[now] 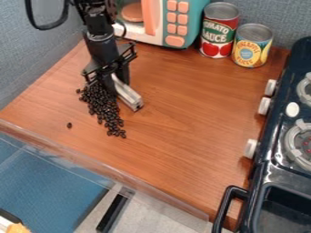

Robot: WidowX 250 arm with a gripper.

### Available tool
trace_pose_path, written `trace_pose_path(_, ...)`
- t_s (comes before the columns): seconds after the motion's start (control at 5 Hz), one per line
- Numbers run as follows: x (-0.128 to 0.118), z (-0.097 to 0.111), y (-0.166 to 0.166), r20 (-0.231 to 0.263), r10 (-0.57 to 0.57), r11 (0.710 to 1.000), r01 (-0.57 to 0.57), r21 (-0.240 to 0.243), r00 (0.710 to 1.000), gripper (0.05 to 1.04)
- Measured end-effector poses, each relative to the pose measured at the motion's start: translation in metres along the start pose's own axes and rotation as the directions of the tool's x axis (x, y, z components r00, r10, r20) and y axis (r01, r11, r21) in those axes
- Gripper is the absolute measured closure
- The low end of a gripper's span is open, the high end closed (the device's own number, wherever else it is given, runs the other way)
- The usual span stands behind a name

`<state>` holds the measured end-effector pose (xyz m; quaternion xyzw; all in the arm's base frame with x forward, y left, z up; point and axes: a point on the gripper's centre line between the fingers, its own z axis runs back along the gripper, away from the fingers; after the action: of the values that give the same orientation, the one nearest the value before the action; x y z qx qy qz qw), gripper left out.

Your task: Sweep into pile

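In the upper left of the frame, my gripper [110, 77] is closed around a pale bar [128, 94] angled down to the right. The dark beans [102, 104] lie just left of the bar and below it, with one stray bean [69, 125] apart at left.

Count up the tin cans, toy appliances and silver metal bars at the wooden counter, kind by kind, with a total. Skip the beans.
Tin cans (red-and-green can, yellow-and-blue can): 2
Toy appliances (teal-and-white microwave, black stove): 2
Silver metal bar: 1
Total: 5
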<state>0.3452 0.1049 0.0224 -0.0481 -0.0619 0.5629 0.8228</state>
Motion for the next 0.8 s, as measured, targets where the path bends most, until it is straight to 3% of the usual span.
trace_pose_path(0.4, -0.003, 0.006, 0.006, 0.016, 0.009, 1.000, -0.009, -0.008, 1.000, 0.714)
trace_pose_path(0.6, -0.005, 0.006, 0.004, 0.001, 0.017, 1.000, -0.017, -0.016, 1.000, 0.714)
trace_pose_path(0.8, -0.018, 0.028, -0.020, 0.004, -0.020, 0.997, 0.020, -0.077, 1.000, 0.714)
